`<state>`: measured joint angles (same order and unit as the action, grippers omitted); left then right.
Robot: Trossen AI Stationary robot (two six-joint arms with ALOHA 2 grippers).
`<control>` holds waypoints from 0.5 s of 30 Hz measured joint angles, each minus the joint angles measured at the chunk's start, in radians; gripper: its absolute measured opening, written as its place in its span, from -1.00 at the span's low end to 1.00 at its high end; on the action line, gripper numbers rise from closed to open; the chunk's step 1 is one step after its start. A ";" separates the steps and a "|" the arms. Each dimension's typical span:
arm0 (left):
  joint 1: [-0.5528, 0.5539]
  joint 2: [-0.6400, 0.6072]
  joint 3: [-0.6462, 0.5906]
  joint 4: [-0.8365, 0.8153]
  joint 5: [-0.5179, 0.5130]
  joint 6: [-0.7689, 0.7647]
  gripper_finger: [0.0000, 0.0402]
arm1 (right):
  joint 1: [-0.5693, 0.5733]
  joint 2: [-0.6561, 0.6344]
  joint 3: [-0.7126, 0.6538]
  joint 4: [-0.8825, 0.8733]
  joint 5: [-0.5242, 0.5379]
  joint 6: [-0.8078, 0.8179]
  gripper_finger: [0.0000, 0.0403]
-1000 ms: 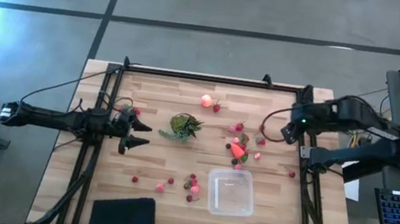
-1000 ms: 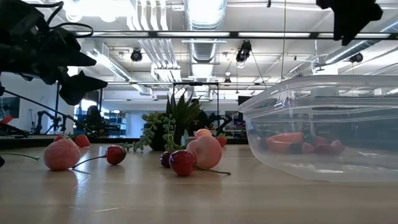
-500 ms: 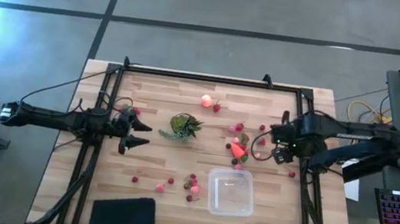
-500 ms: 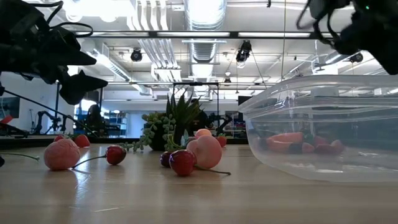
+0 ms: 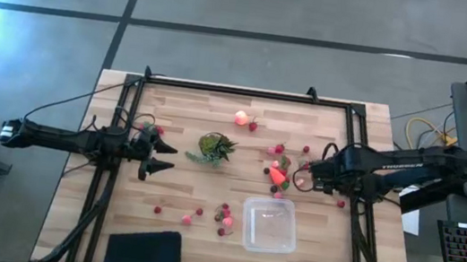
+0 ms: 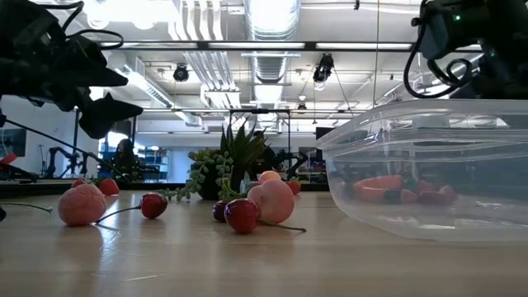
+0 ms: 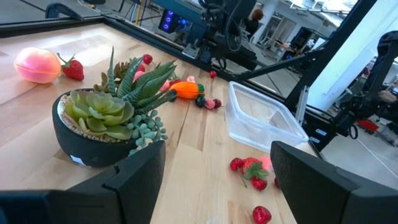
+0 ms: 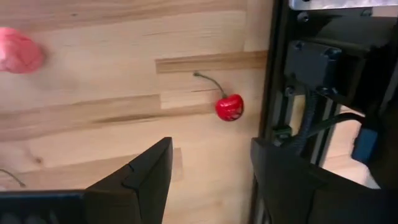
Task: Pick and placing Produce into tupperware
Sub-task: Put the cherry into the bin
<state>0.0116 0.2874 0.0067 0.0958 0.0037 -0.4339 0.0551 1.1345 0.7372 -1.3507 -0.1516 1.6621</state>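
Your cherry point(image 8: 229, 107) lies stem toward the table's middle. Your right gripper point(image 8: 208, 171) hovers over it, fingers parted, empty. Left gripper point(image 5: 160, 158) waits wide, empty.

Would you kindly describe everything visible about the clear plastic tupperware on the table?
The tupperware is a clear, see-through plastic box, roughly square with rounded corners and a thickened rim, lidless and upright on the wooden table. It looks empty; produce shows only through its walls. It sits toward the table's near edge, and neither gripper touches it.
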 joint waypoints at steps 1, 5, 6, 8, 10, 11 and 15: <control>0.000 0.000 0.000 -0.001 0.000 0.000 0.38 | 0.001 0.004 0.000 -0.001 -0.001 0.002 0.04; 0.000 -0.001 0.000 0.001 0.000 0.000 0.38 | 0.039 0.038 0.040 0.012 -0.033 -0.076 0.04; 0.000 -0.001 0.000 0.000 0.000 0.000 0.38 | 0.053 0.049 0.062 0.011 -0.032 -0.154 0.04; 0.000 0.000 0.000 0.000 0.000 0.000 0.38 | 0.076 0.080 0.109 0.002 -0.031 -0.332 0.04; 0.000 -0.001 0.000 0.000 0.000 0.000 0.38 | 0.089 0.115 0.155 0.001 -0.028 -0.545 0.04; 0.000 0.000 0.000 0.000 0.000 0.000 0.38 | 0.094 0.135 0.178 -0.001 -0.028 -0.651 0.04; 0.000 0.000 0.000 0.000 0.000 0.000 0.38 | 0.097 0.250 0.250 -0.020 -0.083 -1.001 0.04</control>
<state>0.0117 0.2874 0.0067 0.0957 0.0040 -0.4339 0.1524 1.3846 0.9870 -1.3707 -0.2343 0.6613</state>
